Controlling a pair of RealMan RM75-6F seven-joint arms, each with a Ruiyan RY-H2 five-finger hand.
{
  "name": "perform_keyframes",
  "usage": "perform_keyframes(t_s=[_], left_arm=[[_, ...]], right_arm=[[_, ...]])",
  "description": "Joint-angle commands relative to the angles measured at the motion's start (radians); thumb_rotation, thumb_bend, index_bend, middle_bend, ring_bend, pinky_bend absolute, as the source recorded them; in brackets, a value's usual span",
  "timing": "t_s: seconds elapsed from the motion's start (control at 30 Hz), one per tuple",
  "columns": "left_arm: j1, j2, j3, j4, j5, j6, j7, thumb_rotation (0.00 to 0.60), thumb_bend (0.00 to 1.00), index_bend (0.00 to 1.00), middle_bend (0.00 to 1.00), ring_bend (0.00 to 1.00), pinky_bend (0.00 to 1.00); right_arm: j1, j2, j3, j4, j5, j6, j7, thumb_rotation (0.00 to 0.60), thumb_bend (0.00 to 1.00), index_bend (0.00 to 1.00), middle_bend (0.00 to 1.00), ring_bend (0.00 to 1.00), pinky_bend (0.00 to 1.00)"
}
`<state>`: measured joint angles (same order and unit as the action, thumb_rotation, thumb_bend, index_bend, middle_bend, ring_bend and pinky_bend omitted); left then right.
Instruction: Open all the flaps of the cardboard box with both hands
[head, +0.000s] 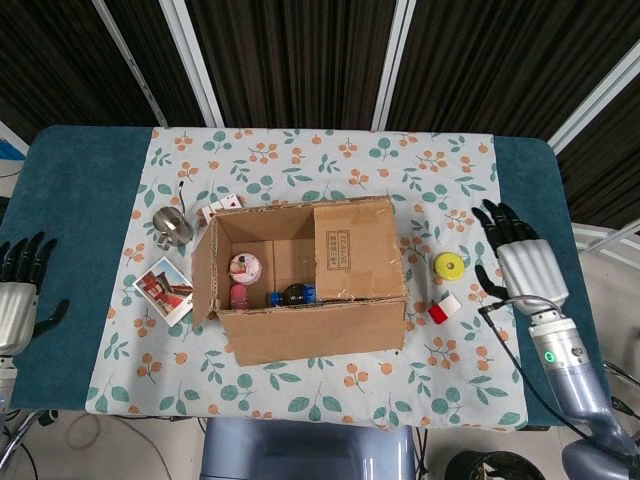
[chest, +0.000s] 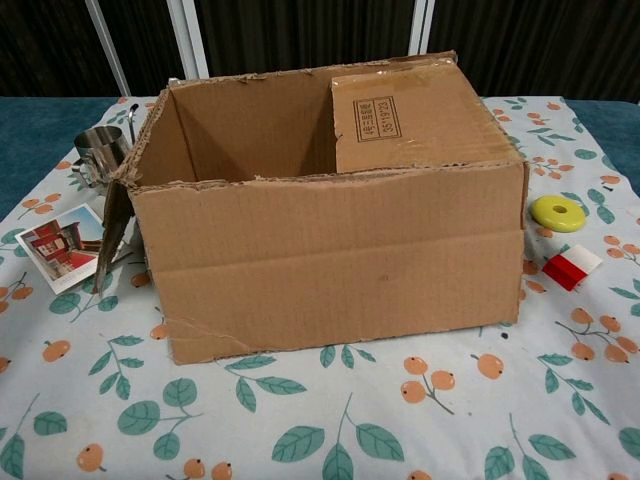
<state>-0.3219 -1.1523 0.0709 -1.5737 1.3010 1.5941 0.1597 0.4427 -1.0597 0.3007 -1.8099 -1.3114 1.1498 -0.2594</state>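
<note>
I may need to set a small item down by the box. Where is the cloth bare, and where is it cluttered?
Bare: the cloth in front of the cardboard box and the strip behind it. Crowded: left, the steel cup, cards and postcard; right, the yellow ring, red-white block and right hand.

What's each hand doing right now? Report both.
Left hand: open, fingers spread, holding nothing.
Right hand: open, fingers spread, holding nothing.

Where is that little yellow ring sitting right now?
The yellow ring lies flat on the tablecloth to the right of the cardboard box, just above the red and white block, with the right hand nearby.
</note>
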Motion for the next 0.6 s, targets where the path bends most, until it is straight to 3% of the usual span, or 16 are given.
perform_keyframes(t_s=[0.03, 0.3, 0.43, 0.6], left_arm=[[0.024, -0.034, -0.014, 0.044, 0.016, 0.003, -0.048, 0.600, 0.26, 0.00, 0.00, 0.00, 0.01], [0.044, -0.044, -0.057, 0.092, 0.022, -0.008, -0.136, 0.600, 0.26, 0.00, 0.00, 0.00, 0.01], [0.051, -0.044, -0.069, 0.100, 0.023, -0.023, -0.156, 0.600, 0.26, 0.00, 0.00, 0.00, 0.01], [0.058, -0.041, -0.082, 0.103, 0.022, -0.045, -0.170, 0.600, 0.26, 0.00, 0.00, 0.00, 0.01]], right_arm=[[0.125, 0.031, 0.041, -0.034, -0.007, -0.131, -0.070, 0.600, 0.50, 0.02, 0.00, 0.00, 0.23], [0.356, -0.058, 0.098, 0.020, 0.033, -0.307, -0.170, 0.600, 0.63, 0.11, 0.06, 0.05, 0.23], [0.471, -0.114, 0.111, 0.068, 0.045, -0.395, -0.206, 0.600, 0.82, 0.27, 0.19, 0.14, 0.26], [0.607, -0.181, 0.092, 0.136, 0.017, -0.520, -0.226, 0.600, 0.98, 0.37, 0.28, 0.21, 0.27]])
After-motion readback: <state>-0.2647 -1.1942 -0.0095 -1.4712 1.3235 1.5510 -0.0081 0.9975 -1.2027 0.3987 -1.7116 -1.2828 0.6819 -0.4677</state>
